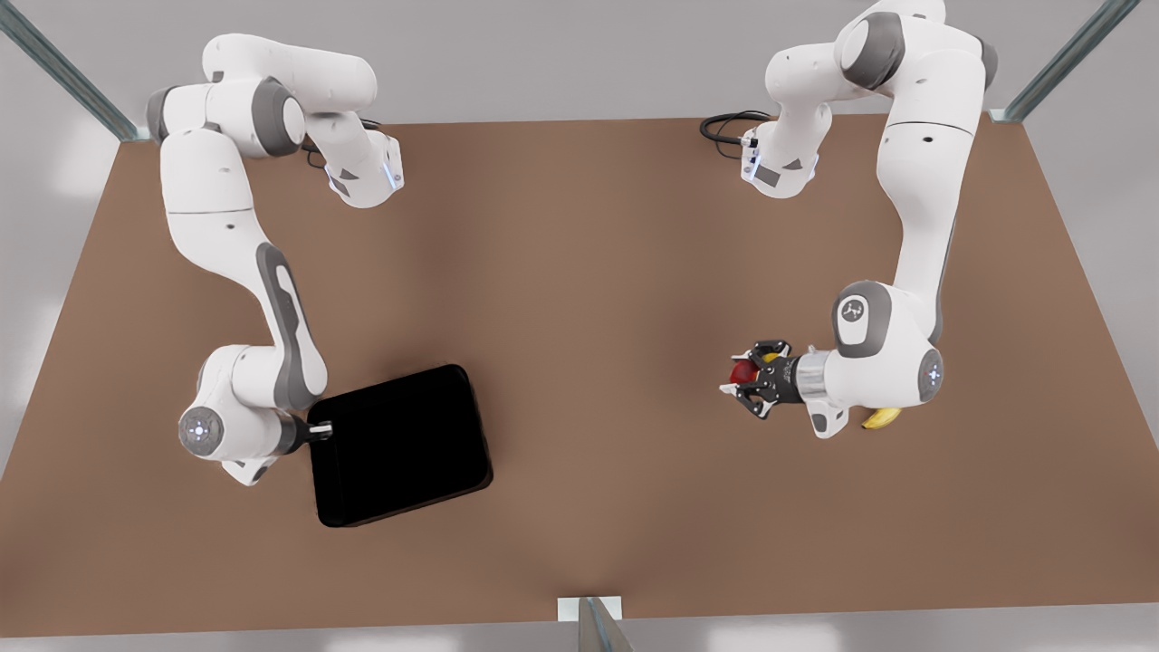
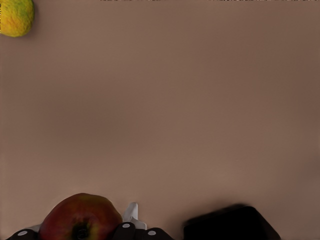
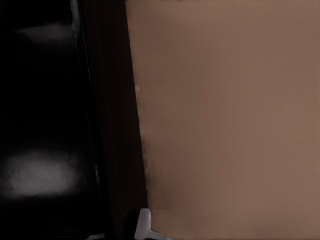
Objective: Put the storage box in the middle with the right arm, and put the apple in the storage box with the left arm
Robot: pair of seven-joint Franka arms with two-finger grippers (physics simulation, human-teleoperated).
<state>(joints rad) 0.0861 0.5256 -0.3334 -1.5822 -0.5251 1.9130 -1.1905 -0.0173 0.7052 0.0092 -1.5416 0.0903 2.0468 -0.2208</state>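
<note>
Apple (image 2: 80, 218) between left gripper (image 1: 744, 376) jaws; right gripper (image 1: 319, 431) clamps storage box (image 1: 398, 444) rim.

Banana (image 1: 882, 417) mostly hidden under the arm; yellow-green fruit (image 2: 15, 17) cut by the edge.

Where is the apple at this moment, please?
On the front view's right, the apple sits between the left gripper fingers, beside the yellow-green fruit.

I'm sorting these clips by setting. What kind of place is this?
Likely a simulated tabletop test bench: a bare brown table, metal frame posts at its corners, and two mounted arms, one working a black storage box, one an apple.
</note>
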